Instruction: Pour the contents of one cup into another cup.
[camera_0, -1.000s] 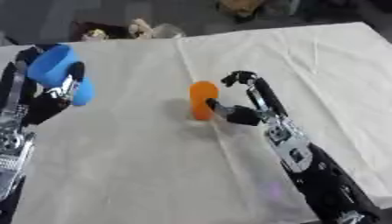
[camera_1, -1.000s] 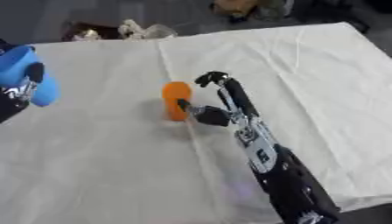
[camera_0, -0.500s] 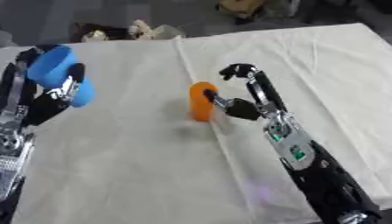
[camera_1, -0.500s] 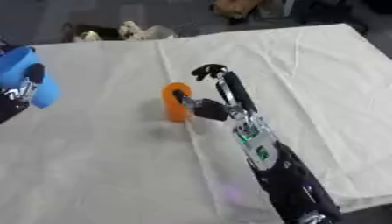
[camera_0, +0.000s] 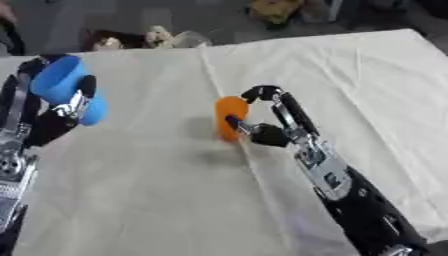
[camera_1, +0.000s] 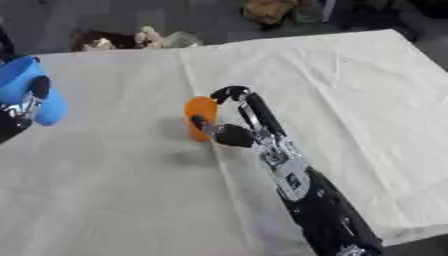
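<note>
- Left eye view: two cups show, one orange cup (camera_0: 231, 116) and one blue cup (camera_0: 66, 87). Two robot hands show, one for each cup.
- The orange cup stands just left of the frame's centre on the white cloth (camera_0: 157, 200) that covers the table, a soft shadow lying to its lower left.
- The right hand (camera_0: 267, 122) reaches in from the lower right; its fingers arch over the cup's top and its thumb presses the cup's side, so it is clamped on the orange cup.
- The left hand (camera_0: 61, 116) sits at the upper left, fingers wrapped round the blue cup, which is raised and tilted with its mouth towards the upper left corner.
- Right eye view: the same count, one orange cup (camera_1: 200, 118) and one blue cup (camera_1: 33, 92), the blue one close to the left edge.
- The left hand (camera_1: 19, 112) is mostly cut off by that edge.
- Against half a second ago, the orange cup and the right hand (camera_1: 229, 125) sit at much the same spot, with the fingers now closer to the cup's rim; the blue cup stays raised at the upper left.
</note>
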